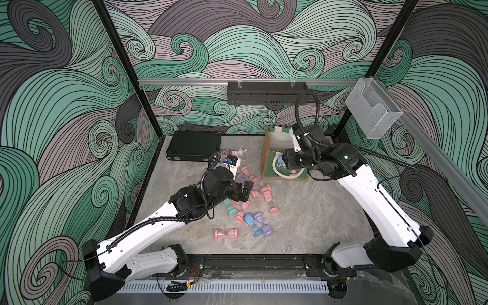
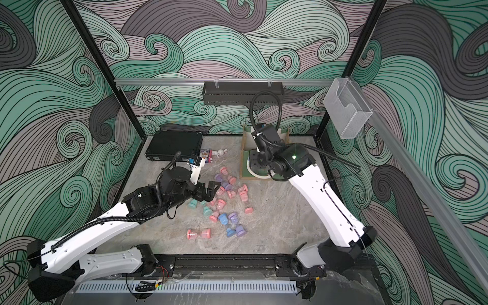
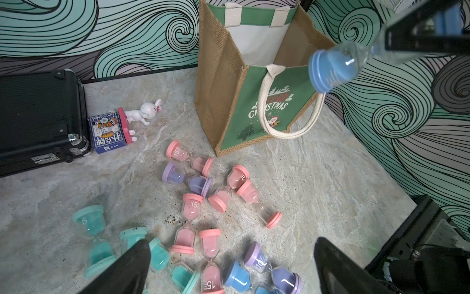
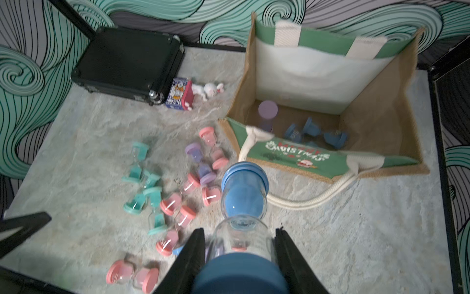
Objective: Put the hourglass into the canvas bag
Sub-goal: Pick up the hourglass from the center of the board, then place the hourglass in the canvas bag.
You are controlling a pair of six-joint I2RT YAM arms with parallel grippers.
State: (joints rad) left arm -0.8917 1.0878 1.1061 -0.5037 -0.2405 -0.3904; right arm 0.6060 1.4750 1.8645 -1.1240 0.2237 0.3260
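Marbled grey desk fills the middle of both top views. Right of centre there, your right tool grips the blue hourglass in the air at the green front of the canvas bag, not inside it. Your left tool hangs with jaws spread over loose hourglasses.

Robot test cell, lab sort of place. Boxed in by black frame posts and aluminium rail beyond right pincer; printed swirl panels on every side of both pincers. Left arm and right arm, white shells with black joints, mounted on black base rail well behind pincers; slotted cable duct just behind that. Perforated black tray and silver metal mesh holder hung on rail, above and beyond right pincer. Stone-look tabletop below left pincer.
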